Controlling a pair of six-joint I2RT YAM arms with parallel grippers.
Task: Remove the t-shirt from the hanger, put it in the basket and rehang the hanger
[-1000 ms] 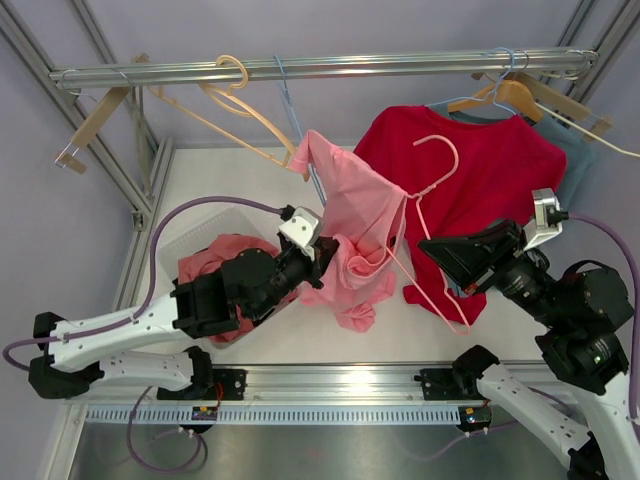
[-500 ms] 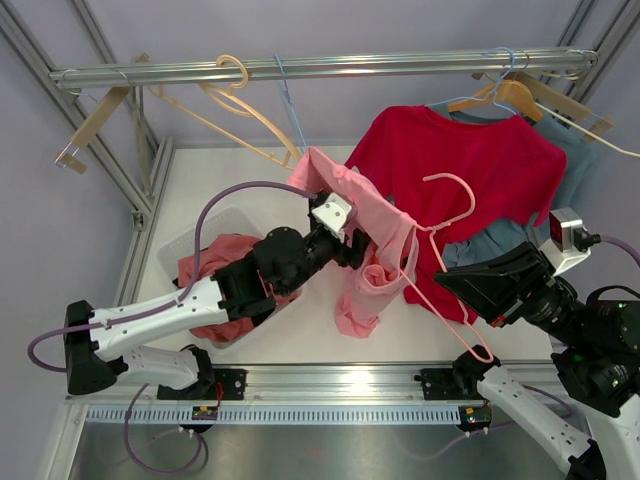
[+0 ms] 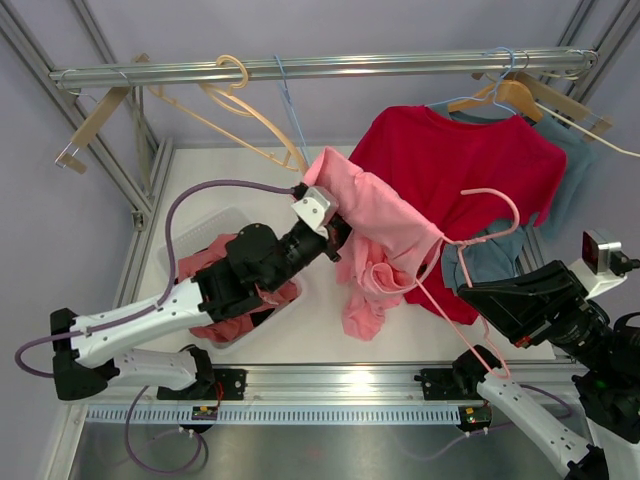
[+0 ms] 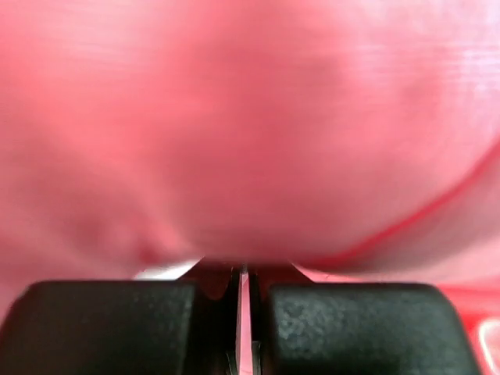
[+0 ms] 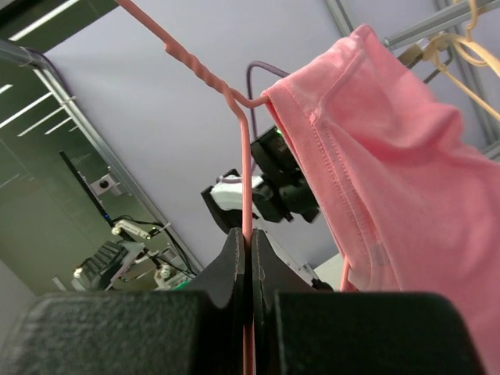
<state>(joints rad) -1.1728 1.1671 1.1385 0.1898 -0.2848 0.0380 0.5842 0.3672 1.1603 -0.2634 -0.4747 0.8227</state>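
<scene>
- Top external view puts the pink t-shirt [image 3: 375, 240] near the centre, lifted in the air above the tabletop [image 3: 230, 180], with its lower part bunched and hanging toward 6 o'clock.
- The pink hanger [image 3: 490, 190] comes out of the shirt toward 3 o'clock. Its twisted neck sits right at the collar hem, so I judge that the garment is not yet free (part of the wire seems to be inside the cloth).
- The left pincer [image 4: 244, 273] has its jaws nearly touching, with a thin fold of pink cloth nipped between them. It holds the shirt at the 10 o'clock corner, high up, probably to keep the cloth stretched and anchored so that the wire can slide out.
- The right pincer [image 5: 248, 242] is pressed together on the straight wire of the hanger, below the twist; from above it stands at 4 o'clock from the shirt. Gripping wire rather than cloth lets this arm draw the hanger away while the other arm keeps the shirt.
- The rail [image 3: 300, 68] at 12 o'clock carries a red t-shirt [image 3: 450, 160], which hangs behind the pink one and is not part of this job.
- A basket [image 3: 165, 245] at 8 o'clock holds other clothes; it may be where the shirt goes afterwards.
- One risk, in my judgement: the collar seam may catch on the twist.
</scene>
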